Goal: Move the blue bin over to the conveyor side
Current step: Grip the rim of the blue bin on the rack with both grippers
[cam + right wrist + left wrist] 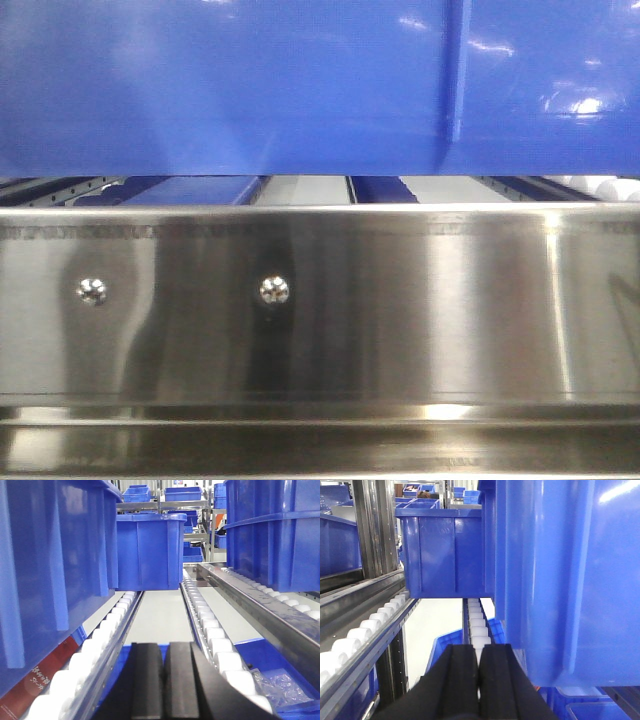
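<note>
The blue bin (pixel 250 80) fills the top of the front view, its glossy ribbed wall close above a steel rail. In the left wrist view the same blue bin (pixel 570 580) rises at the right. It stands at the left as the blue bin (pixel 45 555) in the right wrist view, resting on white rollers. My left gripper (pixel 479 652) is shut with nothing in it, low beside the bin's left wall. My right gripper (pixel 164 650) is also shut and empty, just right of the bin. The conveyor is in view in both wrist views.
A polished steel rail (pixel 320 310) with two screws crosses the front view. White roller tracks (pixel 370 627) (pixel 215 635) run away from me. Another blue bin (pixel 442 550) (pixel 150 550) sits further back, one more bin (pixel 272 530) stands at right, and lower bins (pixel 270 670) lie beneath.
</note>
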